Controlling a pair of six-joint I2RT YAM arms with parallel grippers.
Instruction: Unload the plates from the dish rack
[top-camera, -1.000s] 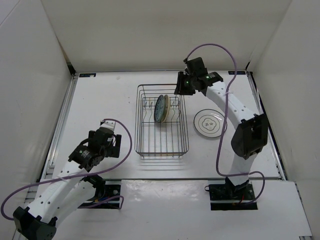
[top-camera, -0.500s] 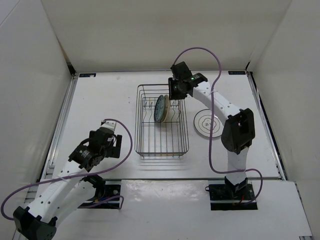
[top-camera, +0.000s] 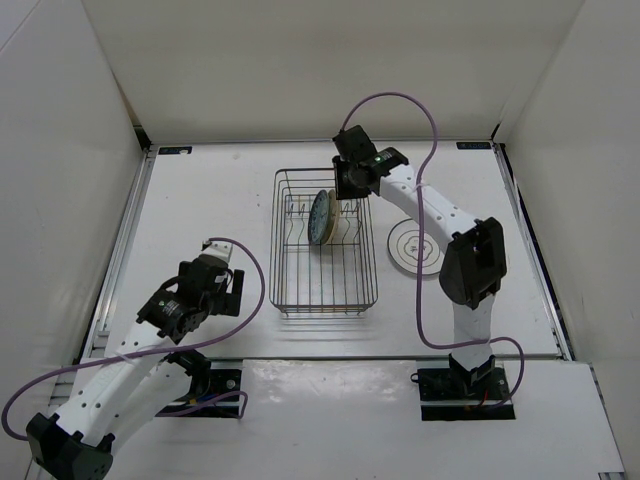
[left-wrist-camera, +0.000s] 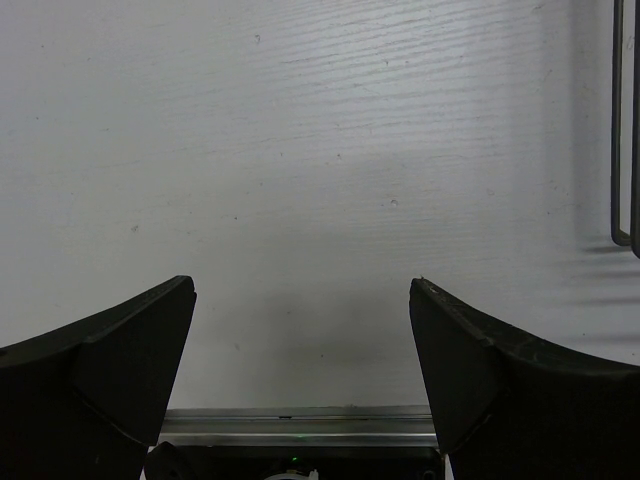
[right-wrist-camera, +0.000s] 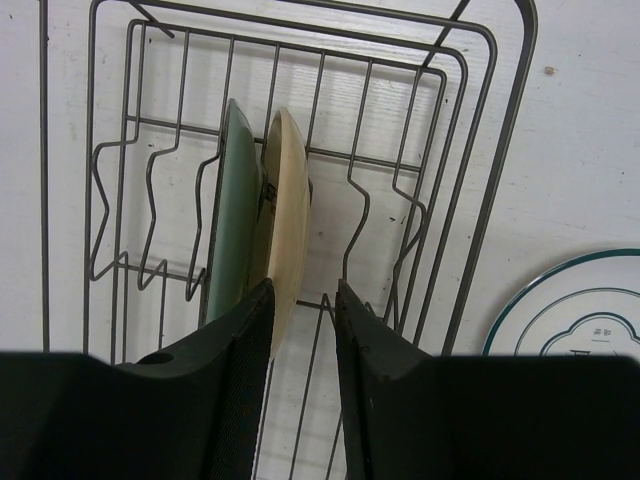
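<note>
The dark wire dish rack stands mid-table. A blue-grey plate and a cream-yellow plate stand upright in it, side by side. The white ringed plate lies flat on the table right of the rack. My right gripper hovers over the rack's back right. In the right wrist view its jaws are narrowly open just above the rim of the cream plate, with the blue-grey plate to the left. My left gripper is open and empty left of the rack.
The left wrist view shows the left gripper over bare white table, with a rack wire at the right edge. White walls enclose the table on three sides. A purple cable loops over the right arm.
The right gripper has swung left from beyond the rack's back right corner to above the upright plates. The left arm has not moved.
</note>
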